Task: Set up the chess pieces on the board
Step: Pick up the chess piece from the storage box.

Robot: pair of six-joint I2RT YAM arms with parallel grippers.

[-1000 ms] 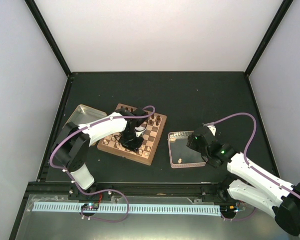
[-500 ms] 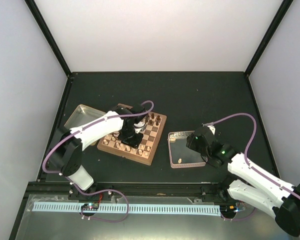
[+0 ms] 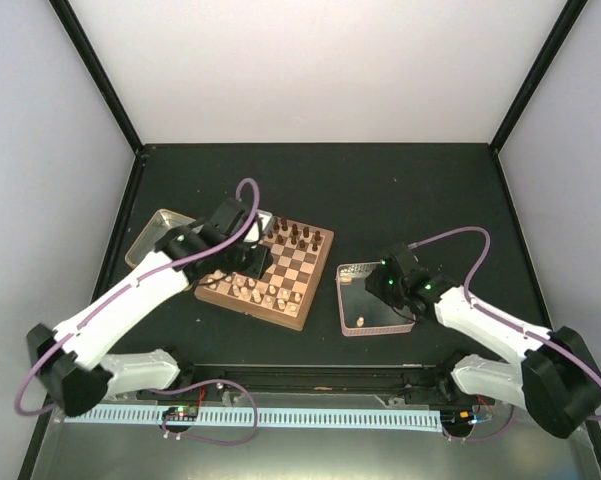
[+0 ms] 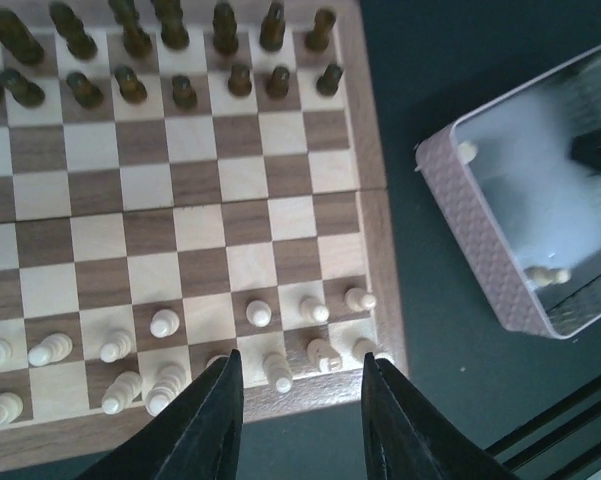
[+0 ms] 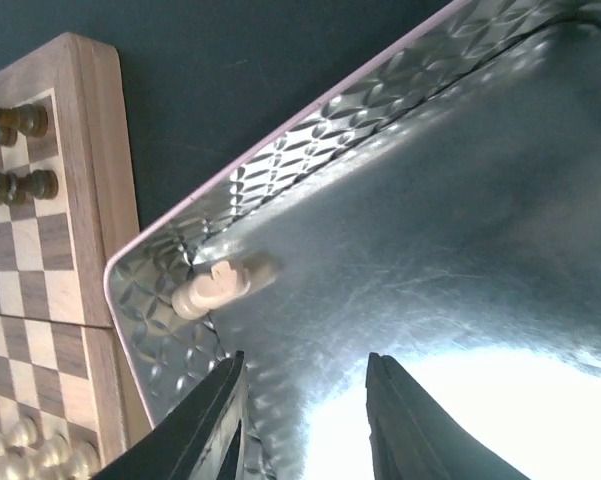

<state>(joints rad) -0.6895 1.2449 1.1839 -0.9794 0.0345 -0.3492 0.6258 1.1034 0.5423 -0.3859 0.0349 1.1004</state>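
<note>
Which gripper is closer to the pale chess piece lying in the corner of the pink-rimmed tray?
Right. The right gripper hangs over the tray, just beside the piece; the left gripper is over the board's near edge, away from the tray.

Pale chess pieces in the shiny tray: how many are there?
2: one pale piece in the tray's corner beside the board, another piece toward its near corner. Glare may hide others.

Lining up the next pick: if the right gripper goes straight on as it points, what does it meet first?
Probably the bare floor of the shiny square metal tin; the pale beige wooden chess piece lies off the line of the right gripper, by the tin's wall.
</note>
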